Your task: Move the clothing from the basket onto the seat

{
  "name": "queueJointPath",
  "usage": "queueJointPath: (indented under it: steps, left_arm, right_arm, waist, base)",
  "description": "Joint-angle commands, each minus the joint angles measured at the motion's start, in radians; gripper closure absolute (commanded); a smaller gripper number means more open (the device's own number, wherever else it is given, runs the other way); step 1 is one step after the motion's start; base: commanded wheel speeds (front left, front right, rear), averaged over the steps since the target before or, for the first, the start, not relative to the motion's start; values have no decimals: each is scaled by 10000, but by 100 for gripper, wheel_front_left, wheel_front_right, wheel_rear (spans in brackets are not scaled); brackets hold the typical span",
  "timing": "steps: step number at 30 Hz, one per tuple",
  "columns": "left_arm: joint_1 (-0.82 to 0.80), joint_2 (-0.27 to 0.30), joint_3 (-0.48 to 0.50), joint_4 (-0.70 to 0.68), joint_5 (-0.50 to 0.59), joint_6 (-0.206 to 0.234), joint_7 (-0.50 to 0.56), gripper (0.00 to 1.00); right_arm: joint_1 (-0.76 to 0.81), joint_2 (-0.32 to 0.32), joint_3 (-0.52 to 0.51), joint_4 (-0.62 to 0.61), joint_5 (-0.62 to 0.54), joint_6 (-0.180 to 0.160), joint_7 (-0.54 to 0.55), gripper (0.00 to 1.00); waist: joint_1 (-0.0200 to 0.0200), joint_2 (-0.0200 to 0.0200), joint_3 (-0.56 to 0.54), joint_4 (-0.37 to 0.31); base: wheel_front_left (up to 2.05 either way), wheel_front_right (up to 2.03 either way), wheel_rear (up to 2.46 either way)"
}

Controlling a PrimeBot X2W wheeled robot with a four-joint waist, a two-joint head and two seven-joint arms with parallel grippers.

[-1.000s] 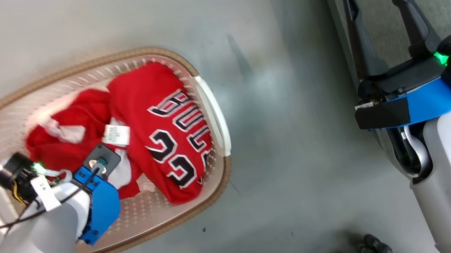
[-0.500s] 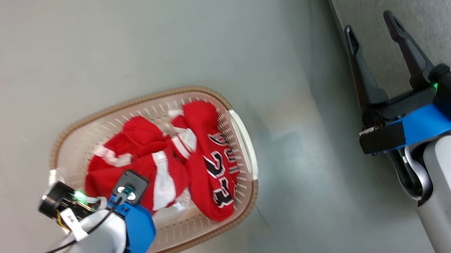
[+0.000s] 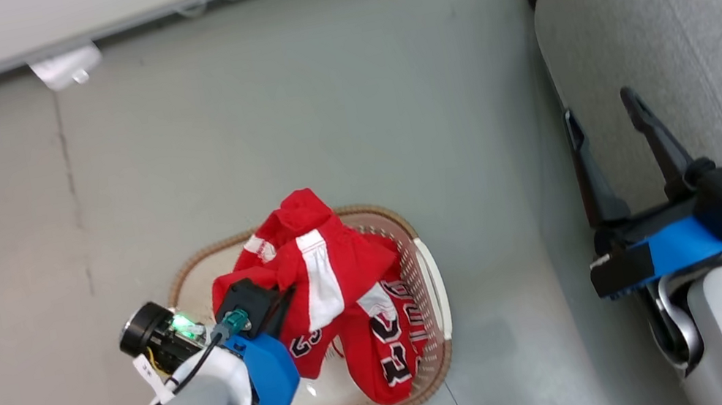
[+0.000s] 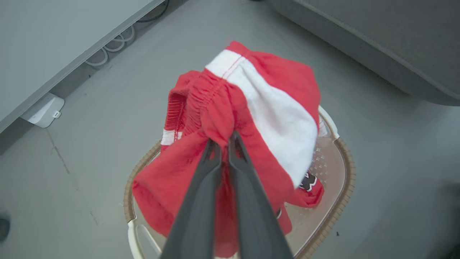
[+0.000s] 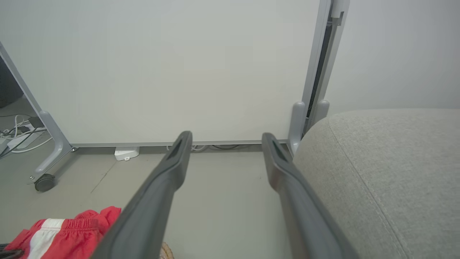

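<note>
Item: the clothing [image 4: 251,118], two red basketball garments, soft, light and limp, is sagging in folds wherever it is unsupported. By that look it is likely to lift easily but trail, swing and catch on a rim. The striped garment [image 3: 318,277] is bunching just above the basket [image 3: 434,293], and the left gripper [image 4: 223,138] is pinching a gathered fold of it beside the elastic waistband, jaws almost together with cloth between them. A thick gather like this looks like the surest hold, since a single slick layer might slip out. The lettered jersey [image 3: 388,353] is lying below, inside the basket. Whether it is tangled with the striped garment cannot be told. Nothing is lying on the seat [image 3: 708,22] yet. The right gripper [image 3: 599,107] is hovering at the seat's near edge, jaws spread wide and holding nothing. Surface: the floor [image 3: 312,92] is showing smooth and grey, and the basket is standing on it to the left of the seat. The seat's woven grey fabric should be holding cloth in place rather than letting it slide. Room: a pale wall panel [image 5: 179,72] is standing behind on a frame with a caster [image 5: 45,183], and cables [image 5: 18,133] are running along its base.
</note>
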Motion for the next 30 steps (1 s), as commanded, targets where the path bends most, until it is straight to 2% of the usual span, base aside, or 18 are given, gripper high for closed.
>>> queueJointPath:
  steps: [1, 6, 19, 30]
  left_arm:
    - [175, 74, 129, -218, 15, 61, -45, 100]
    - [629, 224, 648, -1278, 116, 221, -45, 100]
    - [1677, 194, 2163, -3623, 295, 466, -42, 100]
    - [2347, 106, 2675, -4758, 474, 441, -43, 100]
  right_arm:
    - [196, -57, -7, 50, 25, -7, -53, 0]
    - [569, -123, 9, 219, 112, -7, -54, 0]
    - [1554, -54, 171, 515, 202, -7, -53, 0]
    - [2312, -63, 407, 750, 284, -7, -53, 0]
  waist:
    - [2, 0, -505, 198]
    - [2, 0, -1199, 361]
    - [2, 0, -2827, 580]
    - [2, 0, -3952, 605]
  base:
    - [0, 0, 0]
    - [0, 0, 0]
    - [0, 0, 0]
    - [0, 0, 0]
